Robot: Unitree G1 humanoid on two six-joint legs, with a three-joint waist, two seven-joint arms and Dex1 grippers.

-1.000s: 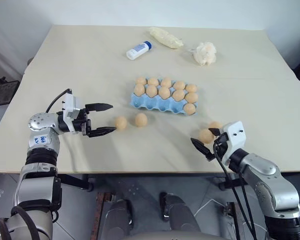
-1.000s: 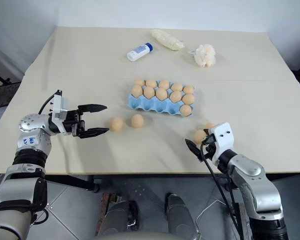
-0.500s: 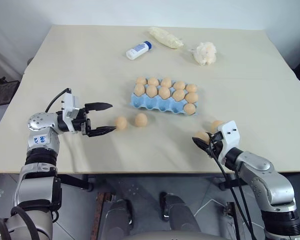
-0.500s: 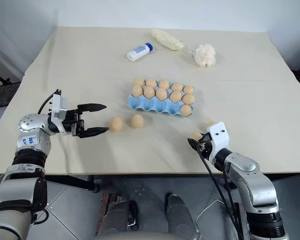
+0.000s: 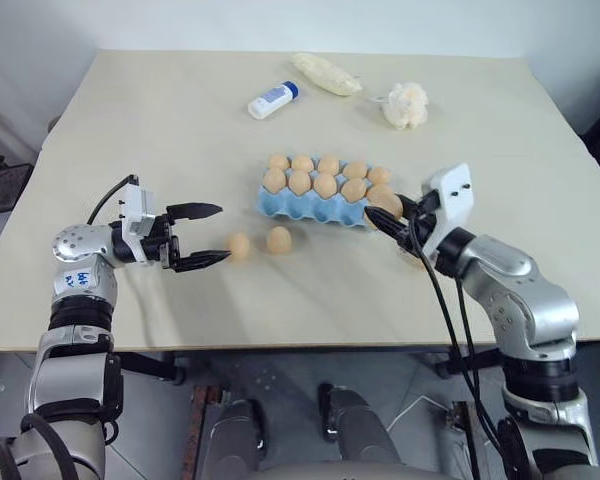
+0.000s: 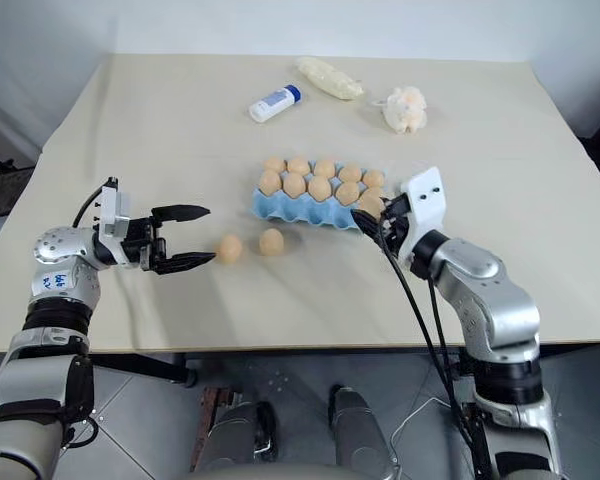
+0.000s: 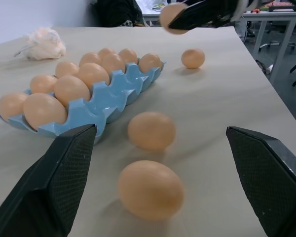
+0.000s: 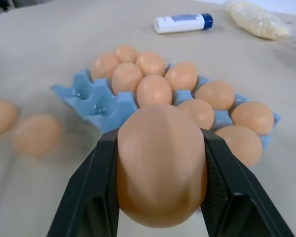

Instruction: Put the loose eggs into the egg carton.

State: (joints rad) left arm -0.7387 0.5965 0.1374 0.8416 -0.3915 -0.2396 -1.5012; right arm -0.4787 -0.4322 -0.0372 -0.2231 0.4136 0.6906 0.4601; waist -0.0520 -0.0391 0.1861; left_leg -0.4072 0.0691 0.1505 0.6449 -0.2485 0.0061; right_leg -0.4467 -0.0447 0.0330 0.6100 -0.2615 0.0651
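Right hand [image 5: 385, 212] has come up off the tabletop's [image 5: 180, 110] near edge w/ an egg and now hangs at the right end of the egg carton [image 5: 310, 208]; left hand [image 5: 208, 236] hasn't shifted.

Left eye view: right hand shut on the held egg [image 5: 386, 203], just off the carton's right end, not yet lowered into a cup. Carton sits mid-tabletop, back rows full, front row mostly empty cups. Two loose eggs [image 5: 239, 245] lie side by side just in front of the carton, near the left hand, which is spread wide and holds nothing. White bottle [image 5: 272, 98], yellow bag [image 5: 330, 73] and cream puff [image 5: 404, 104] well apart at the far edge.

Right eye view: same layout; nothing new.

Left wrist view: the two eggs lie between the wide-open fingers [image 7: 59, 185], long axes roughly level on the tabletop. A fourth egg [image 7: 193, 58] rests further off, past the carton's end.

Right wrist view: held egg is clamped at its sides, long axis running upright between the fingers [image 8: 91, 197]; empty cups visible at the carton's near-left corner.

Progress: one egg in transit, three left on the tabletop; so early on.
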